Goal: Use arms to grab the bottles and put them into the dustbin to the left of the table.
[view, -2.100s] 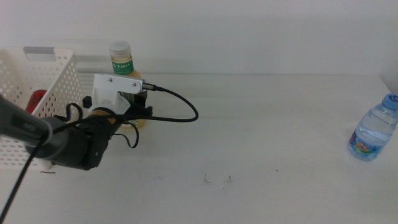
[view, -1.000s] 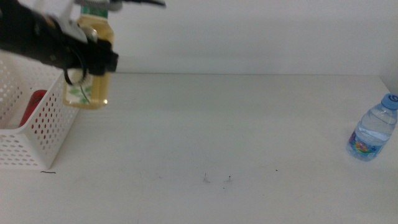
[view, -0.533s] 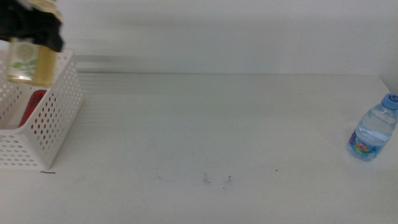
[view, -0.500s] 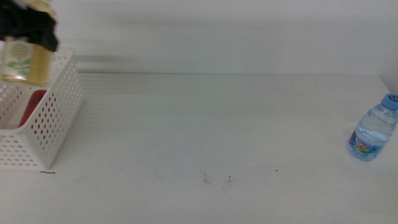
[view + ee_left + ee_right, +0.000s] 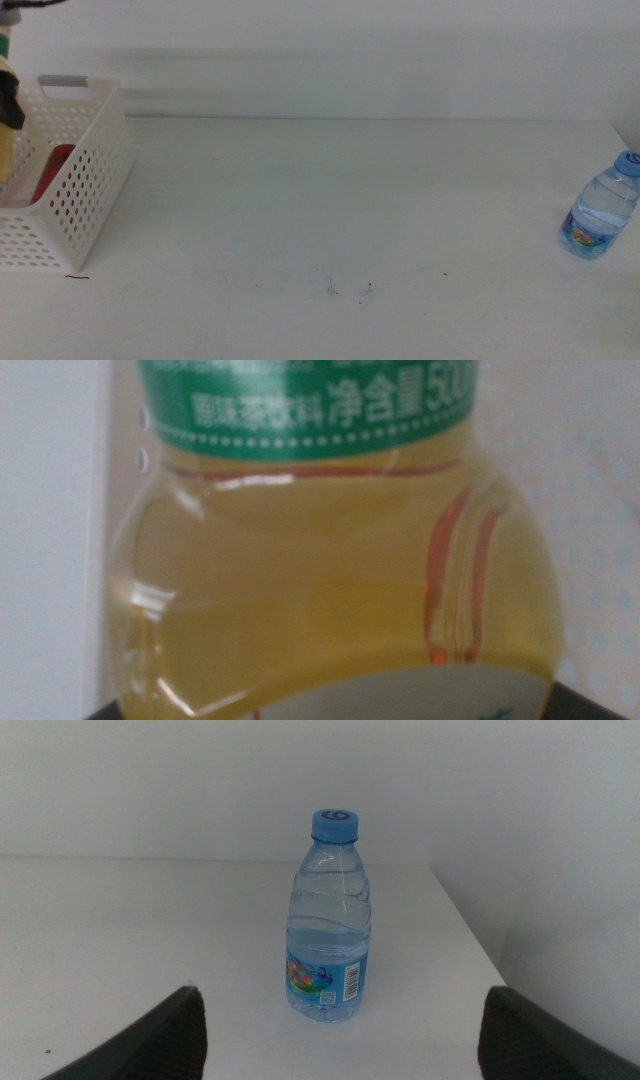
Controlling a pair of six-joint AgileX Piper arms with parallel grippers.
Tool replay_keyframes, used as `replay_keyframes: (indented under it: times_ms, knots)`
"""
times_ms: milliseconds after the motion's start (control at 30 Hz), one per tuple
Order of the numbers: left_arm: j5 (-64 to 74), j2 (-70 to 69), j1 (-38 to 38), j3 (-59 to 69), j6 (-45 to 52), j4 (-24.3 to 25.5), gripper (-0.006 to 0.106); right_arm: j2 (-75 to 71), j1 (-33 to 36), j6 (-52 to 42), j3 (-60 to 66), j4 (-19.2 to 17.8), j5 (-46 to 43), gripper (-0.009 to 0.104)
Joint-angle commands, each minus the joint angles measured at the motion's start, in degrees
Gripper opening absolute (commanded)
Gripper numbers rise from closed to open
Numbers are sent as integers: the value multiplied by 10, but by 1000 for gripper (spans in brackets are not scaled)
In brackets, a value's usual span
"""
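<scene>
wall [image 5: 380,50]: plain white, behind | nothing else distinct

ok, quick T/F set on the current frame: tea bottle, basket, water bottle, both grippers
1. The tea bottle fills the left wrist view, between the left gripper's jaws. True.
2. The water bottle lies on its side mid-table. False: it stands upright near the table's right edge.
3. Something red shows through the white basket's perforated wall. True.
4. The right gripper is closed on the water bottle. False: its jaws are spread wide, short of the bottle.
5. The water bottle's cap is white. False: it is blue.
</scene>
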Motion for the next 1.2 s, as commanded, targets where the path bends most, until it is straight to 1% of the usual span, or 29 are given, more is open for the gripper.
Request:
replay_keyframes:
  times_ms: [0,133,267,367,467,567,600,767,933,967,1067,1167]
  knots:
    - [-33,3,1,-13,1,-16,17,-3,-4,-2,2,-4,-5,91]
    - [-50,22,1,-13,2,-14,18,-3,-4,-2,2,-4,-5,91]
    - [-54,39,1,-13,2,-18,27,-3,-4,-2,2,-4,-5,91]
    - [-51,47,-2,-13,2,-22,44,-3,-4,-2,2,-4,-5,91]
    - [-51,50,-5,-13,6,-22,66,-3,-4,-2,2,-4,-5,91]
    - [-51,50,-13,-13,13,-19,91,-3,-4,-2,2,-4,-5,91]
    - [-51,50,-16,-13,14,-16,94,-3,-4,-2,2,-4,-5,91]
    - [-31,33,-30,-13,15,-16,94,-3,-4,-2,2,-4,-5,91]
    - [-22,-29,-58,-13,-7,-16,94,-3,-4,-2,2,-4,-5,91]
    - [-22,-41,-65,-13,-11,-24,94,-3,-4,-2,2,-4,-5,91]
    - [-20,-86,-92,-4,-10,-71,94,-3,-4,-2,2,-4,-5,91]
    - [-26,-140,-117,28,39,-147,94,-3,-4,-2,2,-4,-5,91]
